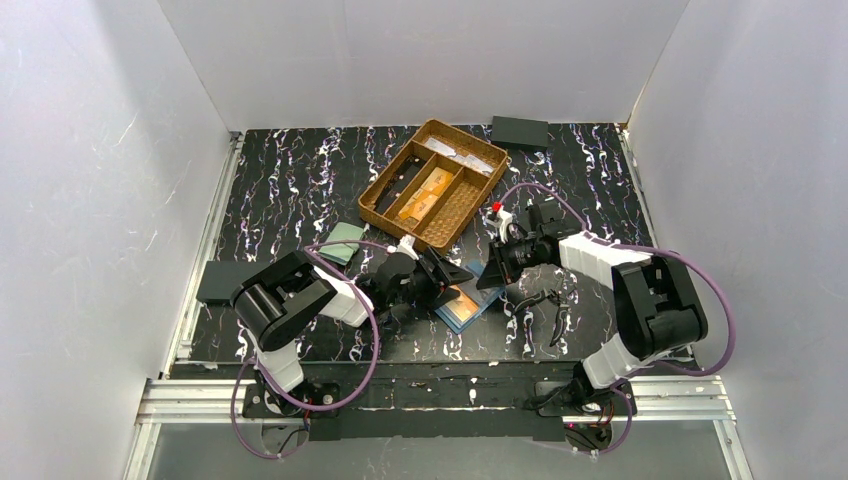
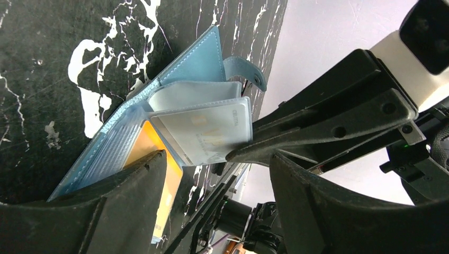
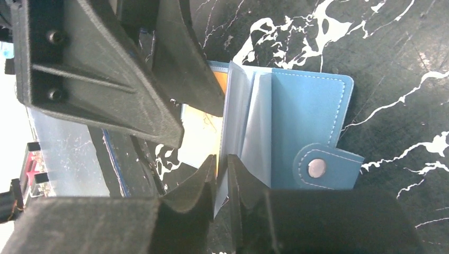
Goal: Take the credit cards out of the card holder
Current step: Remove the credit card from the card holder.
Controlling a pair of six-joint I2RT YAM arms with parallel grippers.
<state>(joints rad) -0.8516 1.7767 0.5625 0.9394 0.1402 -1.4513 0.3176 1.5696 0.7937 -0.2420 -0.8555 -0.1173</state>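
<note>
Marbled table (image 1: 290, 190); left hand (image 1: 452, 272) partly hides card holder (image 1: 464, 308).

Left arm (image 1: 290, 300): my elbow is folded close to the base, the forearm reaches forward and to the right, and the wrist is held low. Left gripper (image 2: 217, 164): my jaws stand wide apart.

Right arm (image 1: 650, 295): my elbow is raised, the forearm angles to the left, and the wrist is also low. Right gripper (image 3: 221, 166): my jaws are nearly together with only a slit left, and a thin clear leaf of the card holder (image 3: 307, 116) sits in that slit.

My two grippers face each other tip to tip, just beside one another, ahead of the gap between my bases.
</note>
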